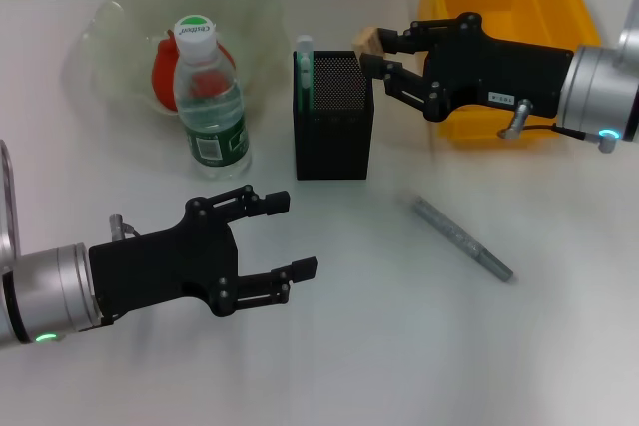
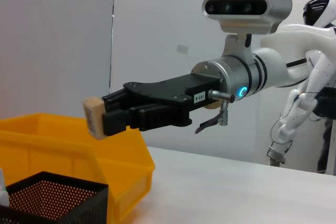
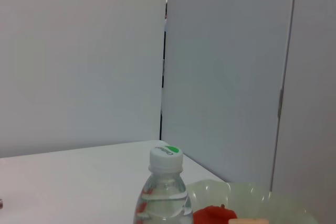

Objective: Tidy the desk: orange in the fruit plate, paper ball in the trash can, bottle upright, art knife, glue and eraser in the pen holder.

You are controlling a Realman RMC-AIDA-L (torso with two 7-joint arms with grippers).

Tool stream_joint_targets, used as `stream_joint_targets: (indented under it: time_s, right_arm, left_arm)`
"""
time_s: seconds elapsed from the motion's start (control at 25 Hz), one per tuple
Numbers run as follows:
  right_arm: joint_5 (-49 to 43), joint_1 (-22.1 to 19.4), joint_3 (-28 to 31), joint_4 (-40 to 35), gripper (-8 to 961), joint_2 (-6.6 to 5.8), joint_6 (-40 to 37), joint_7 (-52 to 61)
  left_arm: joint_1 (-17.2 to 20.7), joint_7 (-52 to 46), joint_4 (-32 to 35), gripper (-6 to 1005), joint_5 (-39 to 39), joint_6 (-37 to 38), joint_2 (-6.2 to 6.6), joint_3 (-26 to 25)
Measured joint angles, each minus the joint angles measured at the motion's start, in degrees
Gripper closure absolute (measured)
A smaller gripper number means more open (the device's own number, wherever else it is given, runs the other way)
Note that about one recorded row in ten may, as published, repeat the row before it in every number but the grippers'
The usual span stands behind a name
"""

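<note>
White worktop (image 1: 559, 366). Right pincer (image 1: 371, 53) pinching eraser (image 1: 365, 41) near far edge, just beside pen holder (image 1: 333, 117) rim. Next: centre over opening, release. Left pincer (image 1: 295, 234) spread, idle over mid-table.

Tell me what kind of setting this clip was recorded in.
Likely a robotics lab set up as a mock office desk: a plain white desk with a mesh pen holder, bare partition walls, and another white robot standing behind.
</note>
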Motion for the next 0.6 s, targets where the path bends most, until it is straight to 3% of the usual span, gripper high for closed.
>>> stream_joint_targets:
  time_s: [0.24, 0.6]
  right_arm:
    - [-0.18, 3.90, 0.18, 5.17, 621, -0.11, 2.18, -0.19]
    - [-2.04, 5.18, -0.33, 6.22, 610, -0.16, 3.73, -0.16]
  left_arm:
    - [0.13, -0.03, 0.00, 217, -0.02, -0.07, 0.00, 0.00]
    - [-0.02, -0.05, 0.00, 217, -0.08, -0.52, 0.00, 0.00]
